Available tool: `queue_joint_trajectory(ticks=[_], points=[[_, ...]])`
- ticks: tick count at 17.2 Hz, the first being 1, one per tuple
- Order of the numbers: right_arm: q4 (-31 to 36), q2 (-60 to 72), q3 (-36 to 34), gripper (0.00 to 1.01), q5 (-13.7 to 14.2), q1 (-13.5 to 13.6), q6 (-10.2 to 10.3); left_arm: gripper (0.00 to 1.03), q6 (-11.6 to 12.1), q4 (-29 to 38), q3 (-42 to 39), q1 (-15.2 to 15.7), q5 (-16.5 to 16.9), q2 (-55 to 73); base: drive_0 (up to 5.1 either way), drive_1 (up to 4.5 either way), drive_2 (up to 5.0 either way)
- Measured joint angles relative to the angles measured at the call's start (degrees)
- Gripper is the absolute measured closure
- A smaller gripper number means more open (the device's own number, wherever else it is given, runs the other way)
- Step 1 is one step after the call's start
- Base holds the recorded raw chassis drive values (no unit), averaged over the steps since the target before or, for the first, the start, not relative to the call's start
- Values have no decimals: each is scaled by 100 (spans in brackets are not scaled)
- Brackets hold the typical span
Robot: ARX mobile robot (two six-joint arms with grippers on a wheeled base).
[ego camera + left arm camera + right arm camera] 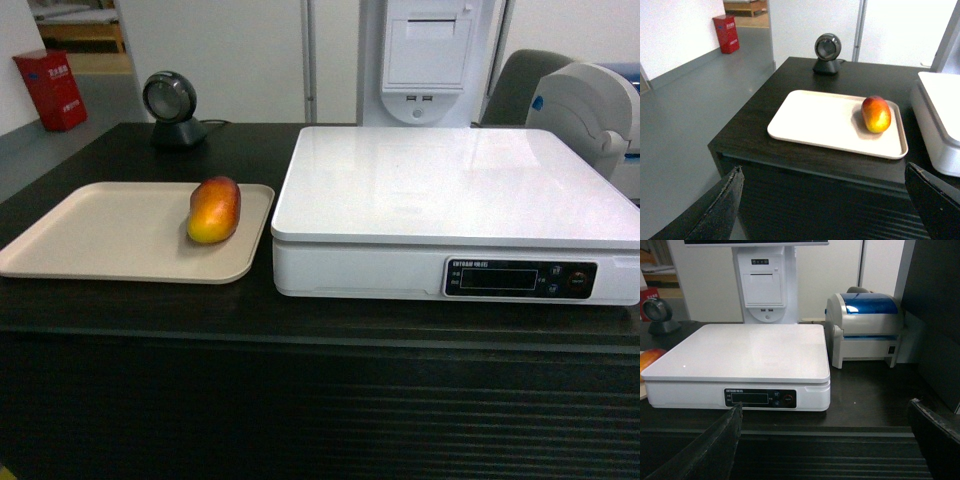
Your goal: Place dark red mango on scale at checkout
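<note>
Resting at the beige tray's (100, 235) three o'clock edge, the red-orange and yellow mango (214, 210) lies just beside the scale (455, 185) on the checkout (300, 400), unlifted. Left gripper (825, 210) and right gripper (825, 445) hang spread, empty, short of the counter.

The large flat white square scale (455, 215), standing at the right of the dark brown-black checkout counter (200, 310), carries a small line of pale lettering at the upper left of its dark display strip (760, 398), too small to read. The red box (50, 90) on the floor beyond the counter's far left corner bears pale characters on its front, blurred past reading. Nothing else shows legible writing.
</note>
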Motion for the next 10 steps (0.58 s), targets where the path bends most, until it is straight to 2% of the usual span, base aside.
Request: queue_joint_trajectory(ticks=[3,6,8,10], points=[[0,0,0,3,0,0,0,5,31,616,59,278,238,562,0,0,0],[0,2,0,3,0,0,0,5,164,1314,114,763,833,1311,0,0,0],[0,0,0,3,0,0,0,5,332,2240,402,1438,1738,2387,0,0,0],[0,2,0,3,0,0,0,5,474,3036,1034,2065,2712,3663,0,0,0]])
